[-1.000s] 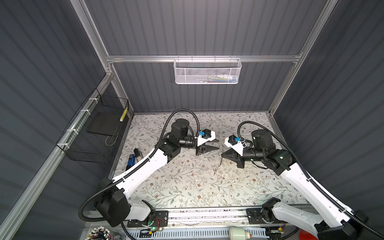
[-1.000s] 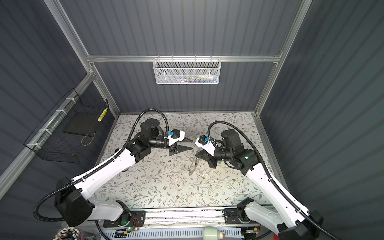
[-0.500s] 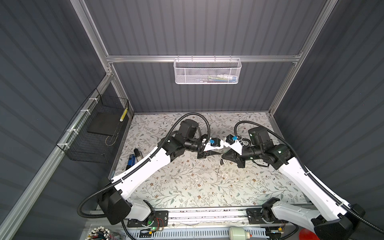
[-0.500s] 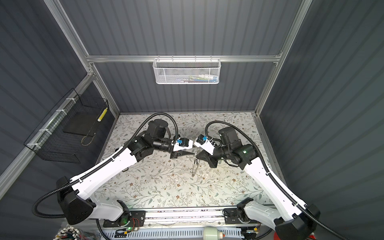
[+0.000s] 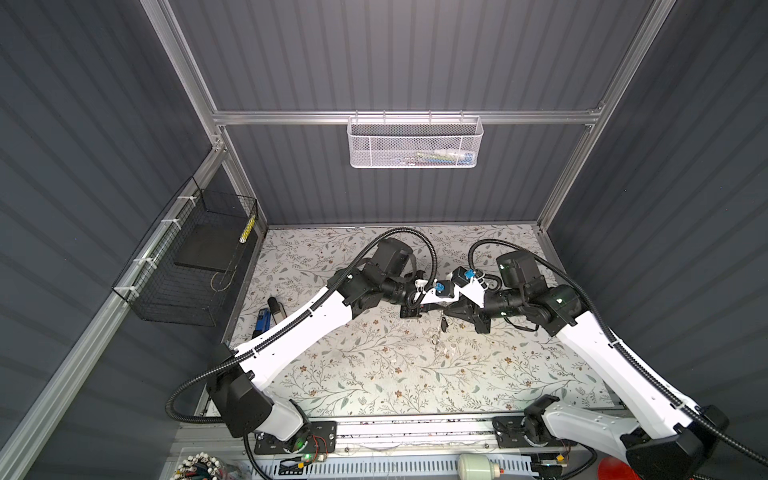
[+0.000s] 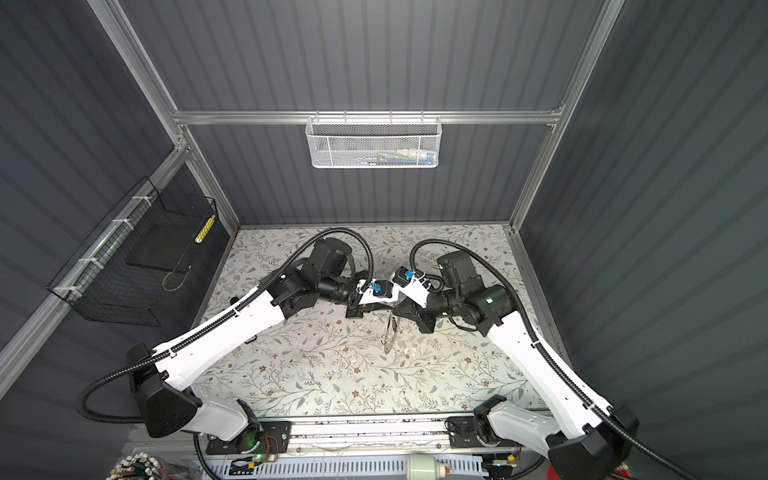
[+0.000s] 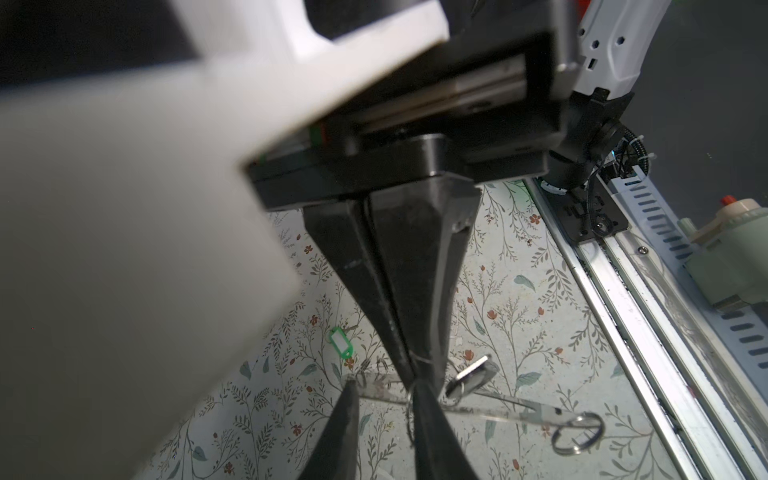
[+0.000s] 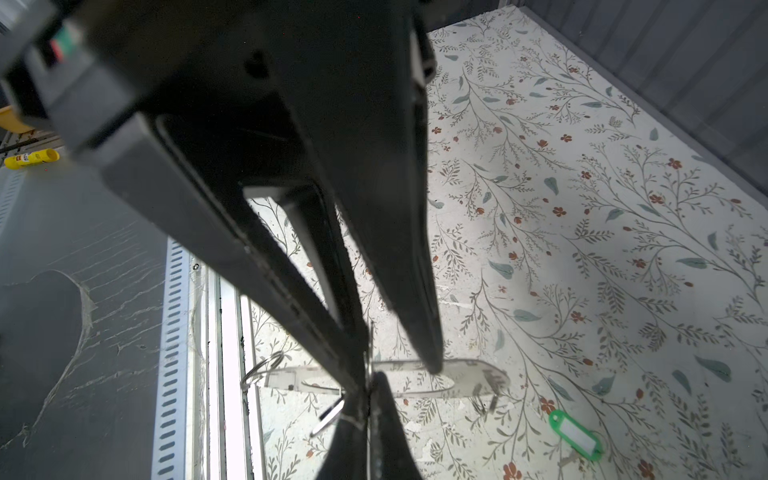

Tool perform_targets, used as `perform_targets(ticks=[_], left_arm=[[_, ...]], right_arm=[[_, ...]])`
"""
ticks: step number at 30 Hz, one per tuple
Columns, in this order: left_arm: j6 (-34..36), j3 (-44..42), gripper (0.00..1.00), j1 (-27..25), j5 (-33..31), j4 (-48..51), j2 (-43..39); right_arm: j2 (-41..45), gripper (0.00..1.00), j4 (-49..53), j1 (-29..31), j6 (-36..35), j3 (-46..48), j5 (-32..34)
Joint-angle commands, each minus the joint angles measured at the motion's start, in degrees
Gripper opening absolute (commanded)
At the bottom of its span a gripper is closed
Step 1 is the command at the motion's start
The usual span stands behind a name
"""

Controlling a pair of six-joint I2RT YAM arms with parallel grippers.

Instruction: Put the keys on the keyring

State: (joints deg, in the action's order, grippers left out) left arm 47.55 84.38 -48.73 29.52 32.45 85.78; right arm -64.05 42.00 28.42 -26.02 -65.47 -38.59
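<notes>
Hanging under the right gripper (image 6: 395,311) in a top view: keyring (image 6: 390,334); left gripper (image 6: 383,306) tip-to-tip beside it. Left wrist: right jaws pinched shut on the keyring's wire loop (image 7: 409,409); left jaws slightly apart, straddling that loop. Right wrist: green key tag (image 8: 575,430) lies on worktop (image 8: 582,208), apart from both.

Wore white shells along the left arm (image 5: 307,328) and the right arm (image 5: 615,365), with black joints and black bases. Carried ribbed black cables (image 5: 401,228) looping over both. Showed blue plugs (image 5: 440,286) on white brackets, a green light (image 6: 489,298), small screw holes, and black fingers (image 7: 415,270) tapering to points
</notes>
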Motion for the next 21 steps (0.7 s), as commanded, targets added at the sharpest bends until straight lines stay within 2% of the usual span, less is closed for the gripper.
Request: perform_targets(ticks=[1, 7, 12, 19, 21], left_arm=[[1.00, 2.31, 0.22, -0.37, -1.74, 2.80, 1.00], [1.48, 2.92, 0.22, -0.49, -1.77, 4.52, 1.59], [1.87, 3.18, 0.19, -0.48, -1.83, 5.48, 1.95], [1.77, 3.51, 0.00, -0.58, -0.61, 5.70, 2.64], [1.54, 3.43, 0.00, -0.58, -0.05, 5.57, 2.73]], right_arm=[[0.26, 0.00, 1.27, 0.07, -1.05, -1.85, -1.48], [0.31, 0.00, 1.01, 0.09, -1.49, -2.16, -0.10], [0.27, 0.00, 0.20, 0.12, -1.71, -2.02, 0.63], [1.21, 0.00, -2.06, 0.13, -2.19, -0.99, 0.83], [1.68, 0.05, -3.03, 0.10, -2.11, -0.33, 1.59]])
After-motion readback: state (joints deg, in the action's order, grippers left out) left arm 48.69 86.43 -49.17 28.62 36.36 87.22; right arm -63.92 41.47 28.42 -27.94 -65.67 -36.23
